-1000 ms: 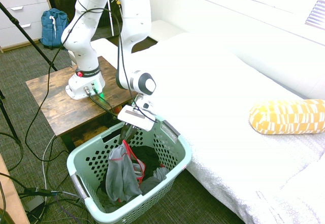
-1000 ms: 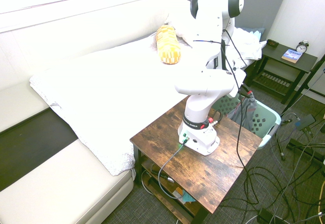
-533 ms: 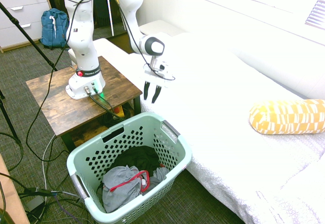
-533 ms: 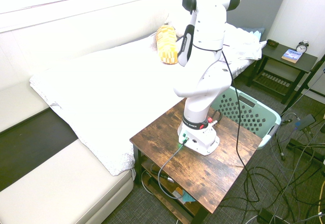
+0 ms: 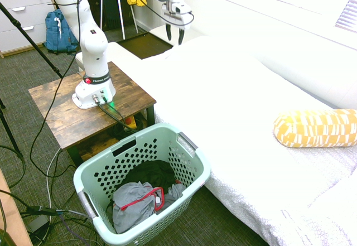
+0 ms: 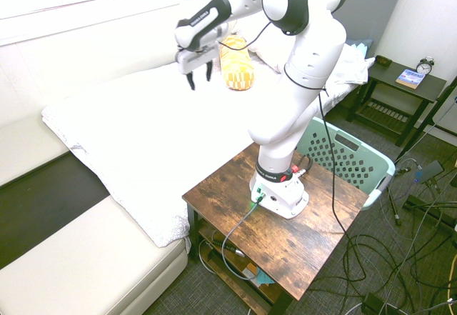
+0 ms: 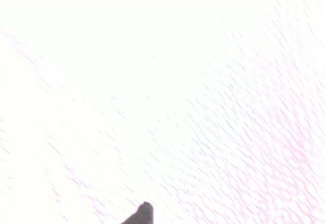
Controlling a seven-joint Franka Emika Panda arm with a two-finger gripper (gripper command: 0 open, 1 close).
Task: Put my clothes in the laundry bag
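The gripper (image 5: 174,35) is raised above the far end of the bed (image 5: 240,106), at 12 o'clock in the first exterior view, fingers pointing down. In the second exterior view the gripper (image 6: 199,78) shows its two fingers spread apart with nothing between them.

The clothes (image 5: 136,204) lie bunched in the basket (image 5: 192,187), toward the corner at 7 o'clock, red piping visible along the upper fold. A black garment (image 5: 152,173) lies in the same basket, just beside the clothes toward 1 o'clock and touching them. The basket stands on the carpet between the table (image 5: 64,115) and the bed, well apart from the gripper. In the second exterior view the basket (image 6: 360,165) is partly hidden behind the arm and its contents cannot be seen.

A yellow patterned pillow (image 5: 315,128) lies on the bed at 3 o'clock. In the second exterior view the pillow (image 6: 239,68) is just beyond the gripper.

The wrist view is overexposed; only white woven bedding (image 7: 203,107) can be made out.
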